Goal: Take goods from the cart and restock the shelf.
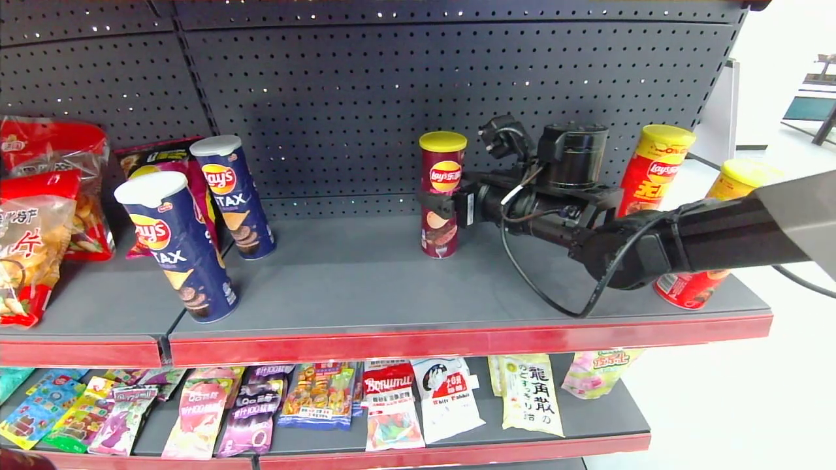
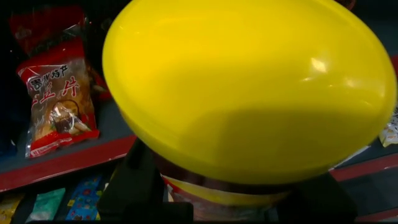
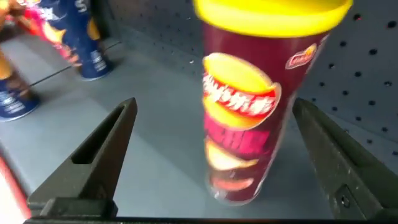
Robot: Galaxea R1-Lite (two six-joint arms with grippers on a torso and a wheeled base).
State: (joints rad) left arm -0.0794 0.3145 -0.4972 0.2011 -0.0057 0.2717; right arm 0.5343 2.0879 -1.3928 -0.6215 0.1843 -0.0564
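A maroon cardboard crisp tube with a yellow plastic lid point(image 1: 443, 176) stands upright on the grey metal shelf point(image 1: 366, 281). It sits between the jaws of the right gripper point(image 3: 213, 106), which are spread wide and clear of it. The left gripper point(image 2: 227, 194) has its jaws clamped on a second yellow-lidded tube point(image 2: 249, 81).

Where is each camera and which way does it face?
Head view: on the head, facing down at the shelf; right arm shows.
Left wrist view: facing the shelf over the yellow-lidded can in the left tool.
Right wrist view: facing the maroon can, the open right tool flanking it.
Shared: head and right wrist show that can.
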